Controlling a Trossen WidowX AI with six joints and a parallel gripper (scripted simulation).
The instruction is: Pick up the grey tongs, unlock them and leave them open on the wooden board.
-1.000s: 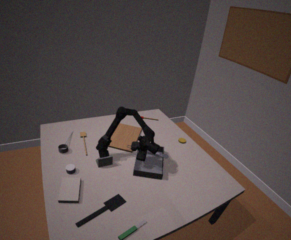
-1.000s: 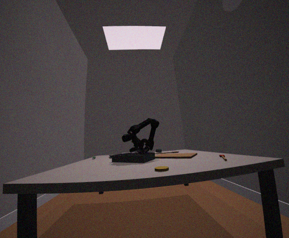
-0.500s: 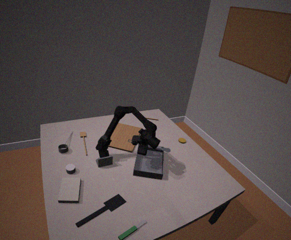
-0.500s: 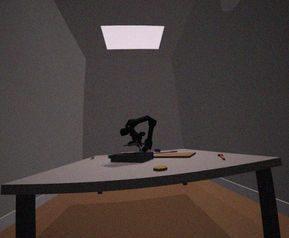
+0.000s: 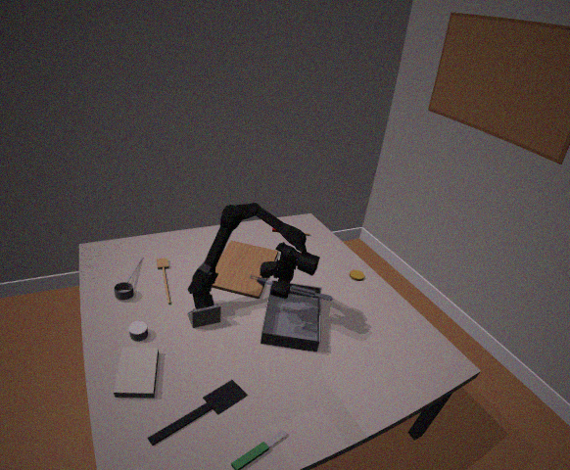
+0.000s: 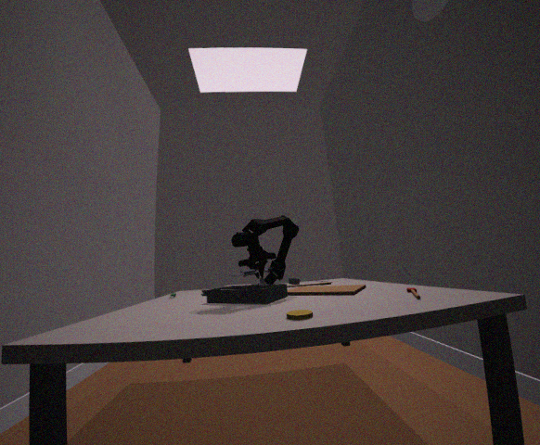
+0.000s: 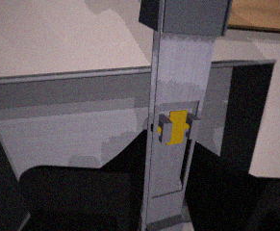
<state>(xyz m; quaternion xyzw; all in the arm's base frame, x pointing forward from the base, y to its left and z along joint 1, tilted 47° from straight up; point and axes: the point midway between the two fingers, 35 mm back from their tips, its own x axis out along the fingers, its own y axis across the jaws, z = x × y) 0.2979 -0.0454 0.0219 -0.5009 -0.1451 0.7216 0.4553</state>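
Observation:
The grey tongs [image 5: 320, 295] [image 6: 249, 273] [image 7: 183, 63] hang roughly level above the roasting tin [image 5: 290, 344] [image 6: 241, 296] [image 7: 14, 96], with a visible gap under them in the exterior view. My gripper [image 5: 280, 290] [image 7: 161, 136] is shut on the tongs, one black finger on each side. The wrist view shows a yellow piece [image 7: 178, 129] between two small grey brackets on the tongs. The arms look close together; the lock's state cannot be told. The wooden board [image 5: 245, 267] [image 6: 327, 289] [image 7: 265, 14] lies beside the tin, and one end of the tongs reaches toward it.
A yellow disc [image 5: 356, 275] [image 6: 300, 314] lies beyond the tin. A white-topped pot [image 5: 138, 330], a pale block [image 5: 137, 372], a black spatula [image 5: 224, 397], a green-handled tool [image 5: 250, 456], a dark round container [image 5: 123, 291] and a wooden spatula [image 5: 163, 263] stand or lie around the table.

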